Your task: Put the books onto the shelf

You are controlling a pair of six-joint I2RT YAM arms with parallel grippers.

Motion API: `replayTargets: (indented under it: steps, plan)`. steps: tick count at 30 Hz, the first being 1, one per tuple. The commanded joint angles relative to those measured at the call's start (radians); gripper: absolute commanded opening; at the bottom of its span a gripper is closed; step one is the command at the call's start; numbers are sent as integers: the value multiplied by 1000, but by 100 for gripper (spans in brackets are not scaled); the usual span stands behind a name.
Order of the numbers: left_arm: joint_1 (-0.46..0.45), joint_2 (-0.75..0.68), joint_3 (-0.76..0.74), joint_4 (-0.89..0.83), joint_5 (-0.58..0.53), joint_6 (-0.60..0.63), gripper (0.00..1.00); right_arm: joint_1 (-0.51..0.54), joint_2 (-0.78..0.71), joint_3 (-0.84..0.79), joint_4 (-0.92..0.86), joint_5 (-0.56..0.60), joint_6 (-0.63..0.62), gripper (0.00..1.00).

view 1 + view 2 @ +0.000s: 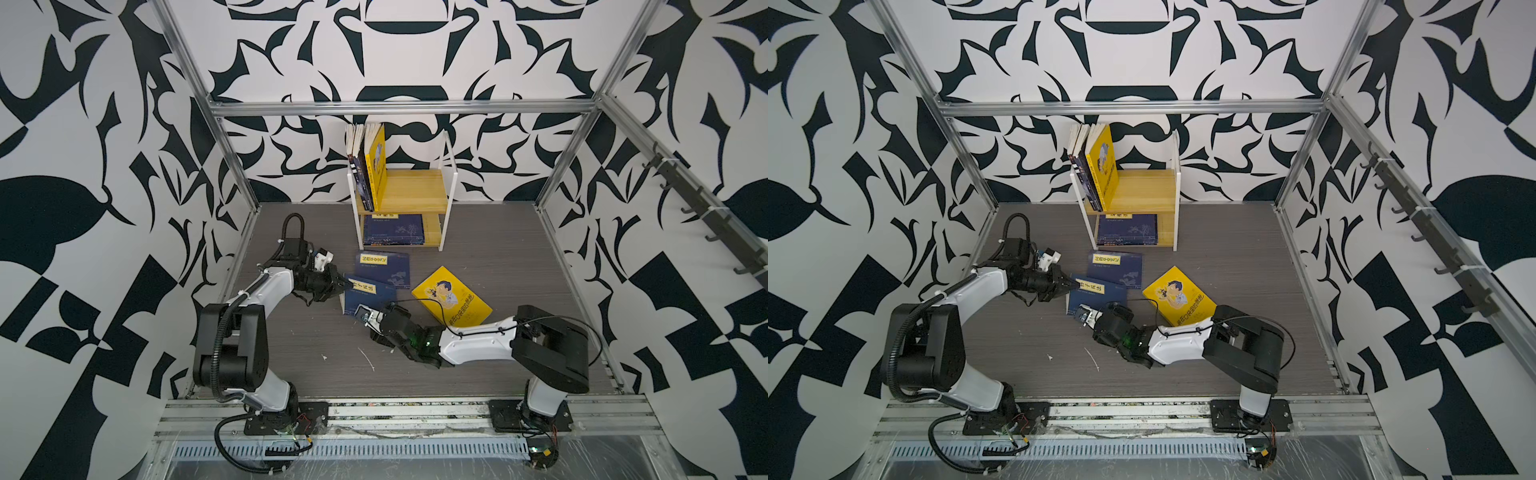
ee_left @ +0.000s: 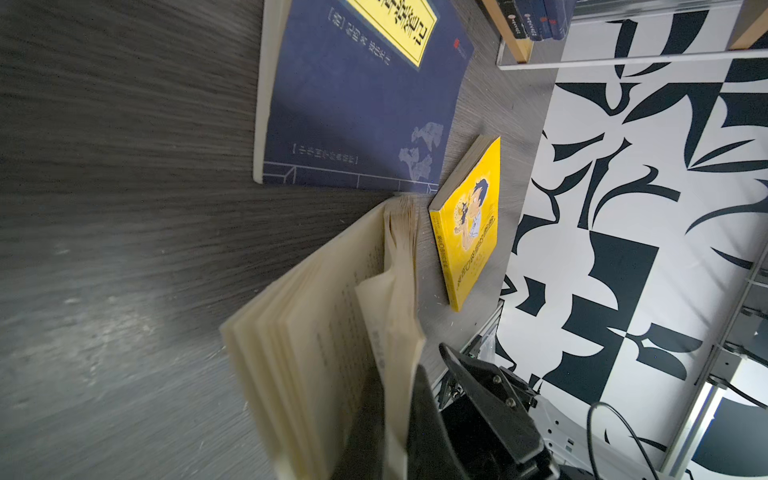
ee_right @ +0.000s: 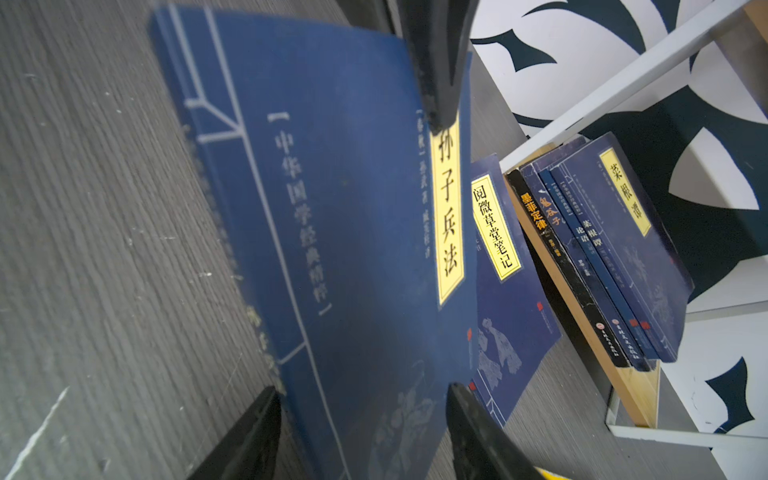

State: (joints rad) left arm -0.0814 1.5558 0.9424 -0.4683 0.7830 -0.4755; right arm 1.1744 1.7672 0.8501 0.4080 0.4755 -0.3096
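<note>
A navy book (image 1: pixel 370 296) (image 1: pixel 1096 297) with a yellow title label is held up at a tilt. My left gripper (image 1: pixel 347 285) (image 1: pixel 1074 285) (image 2: pixel 395 409) is shut on the book's cover and a few pages at the label (image 3: pixel 446 216); the other pages (image 2: pixel 299 332) fan out. At the book's near end my right gripper (image 1: pixel 363 313) (image 1: pixel 1084 314) (image 3: pixel 365 428) is open, its fingers on either side of the book (image 3: pixel 332 249). A second navy book (image 1: pixel 384 268) (image 3: pixel 507 270) and a yellow book (image 1: pixel 451 299) (image 2: pixel 469 224) lie nearby. The shelf (image 1: pixel 415 189) (image 1: pixel 1144 191) stands behind.
Several books (image 1: pixel 368 166) stand at the left of the shelf's upper board, and a stack of navy books (image 1: pixel 392 228) (image 3: pixel 602 270) lies on the lower one. Patterned walls and metal posts enclose the grey wood-grain floor (image 1: pixel 498 257). Both arm bases sit at the front rail.
</note>
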Motion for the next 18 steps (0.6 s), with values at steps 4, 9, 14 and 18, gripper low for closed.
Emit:
replayTargets:
  steps: [4,9,14,18]
  plan:
    - [2,-17,8,-14,38,-11,0,10,19,45,82,18,-58,51]
    - [1,-12,10,-8,38,-17,0,8,27,53,79,20,-83,0]
    - [19,-60,15,0,-20,7,45,9,-15,42,26,27,-121,0]
    - [66,-90,16,3,-40,30,60,8,-67,28,-18,51,-174,0]
